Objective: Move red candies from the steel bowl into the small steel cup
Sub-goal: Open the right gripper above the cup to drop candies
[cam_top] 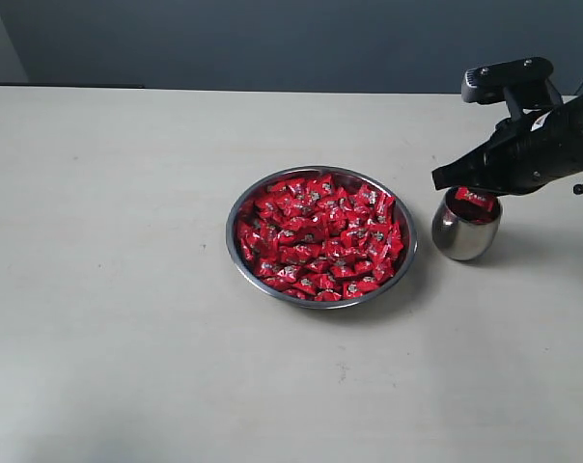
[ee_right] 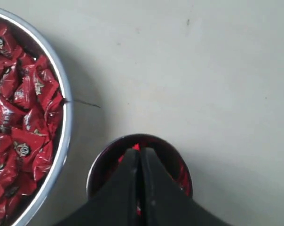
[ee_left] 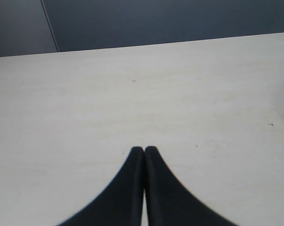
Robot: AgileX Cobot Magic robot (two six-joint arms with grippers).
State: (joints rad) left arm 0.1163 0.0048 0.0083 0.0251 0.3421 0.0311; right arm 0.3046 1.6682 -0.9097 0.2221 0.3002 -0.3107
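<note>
I saw right fingers point(ee_right: 125, 183) closed on a red candy, hovering over small steel cup point(cam_top: 460, 239), just right of steel bowl point(cam_top: 231, 231); red candies point(cam_top: 320, 236) filled bowl, few in cup; left fingers point(ee_left: 125, 188) closed over tabletop point(ee_left: 132, 94).

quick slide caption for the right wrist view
Shut right hand over the small steel cup, beside the steel bowl full of red candies

table point(cam_top: 127, 309): pale cream, matt, a few dark specks point(ee_left: 270, 124), one thin dark scratch point(ee_right: 88, 104) | wall point(cam_top: 272, 43): plain dark blue-grey, rising past the table's far edge, ahead of the left gripper point(ee_left: 144, 149) | panel point(ee_left: 17, 26): greyer strip of wall off to one side of that gripper, met at a straight seam | light: soft, even, weak shadows
</note>
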